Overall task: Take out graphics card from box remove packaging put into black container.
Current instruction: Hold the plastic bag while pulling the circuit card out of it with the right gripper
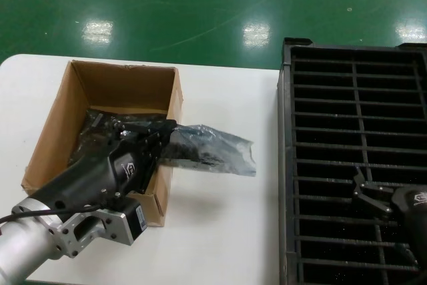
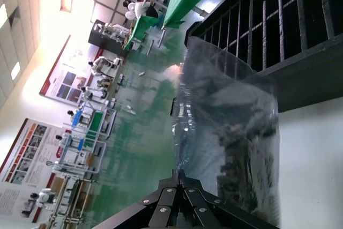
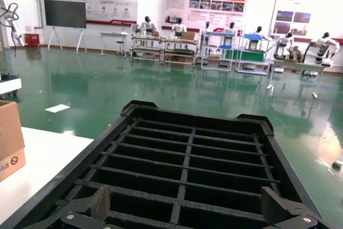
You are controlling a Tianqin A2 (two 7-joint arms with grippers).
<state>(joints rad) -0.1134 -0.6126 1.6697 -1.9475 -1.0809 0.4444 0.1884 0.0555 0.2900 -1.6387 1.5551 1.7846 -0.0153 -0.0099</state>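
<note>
Head view: left hand point(image 1: 157, 139) is pinching the bag point(image 1: 213, 148) by one end, carrying it out over the box point(image 1: 100, 85) wall so it clears the desk point(image 1: 220, 231). Right hand point(image 1: 373, 195) is hovering open above the crate point(image 1: 347, 85), waiting.

White table point(image 1: 220, 231) with a rounded far-left corner, green glossy floor point(image 1: 200, 5) beyond it; brown cardboard box point(image 1: 80, 98) standing on its left part; large black container point(image 1: 320, 165) on its right part, well apart from the box
</note>
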